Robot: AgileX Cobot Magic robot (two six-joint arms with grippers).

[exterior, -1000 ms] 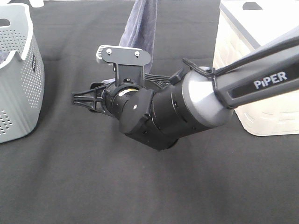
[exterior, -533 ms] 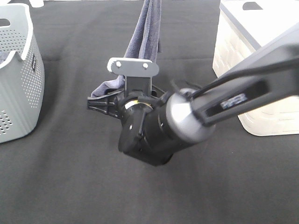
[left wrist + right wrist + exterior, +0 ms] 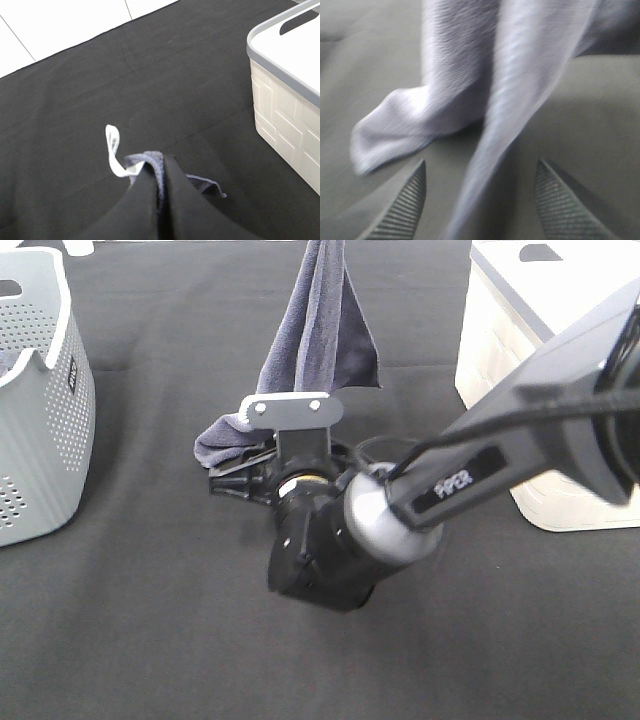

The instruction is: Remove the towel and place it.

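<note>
The grey-lavender towel [image 3: 318,335] hangs from above the top edge of the exterior view, and its lower end [image 3: 226,439] lies bunched on the black table. In the left wrist view my left gripper [image 3: 160,175] is shut on the towel's top corner [image 3: 150,161], with the white tag [image 3: 114,152] sticking out beside it. My right gripper [image 3: 224,480] sits low at the towel's bunched end. It is open, and a hanging fold of the towel [image 3: 520,95] drops between its ribbed fingers [image 3: 402,207].
A grey perforated basket [image 3: 45,390] stands at the left edge. At the right is a white bin [image 3: 560,370] with a grey rim, also seen in the left wrist view [image 3: 287,85]. The black table covering [image 3: 150,620] runs to the near edge.
My right arm has swung lower and nearer the towel's bottom end. The towel has spread wider, and its lower end now rests bunched on the table.
</note>
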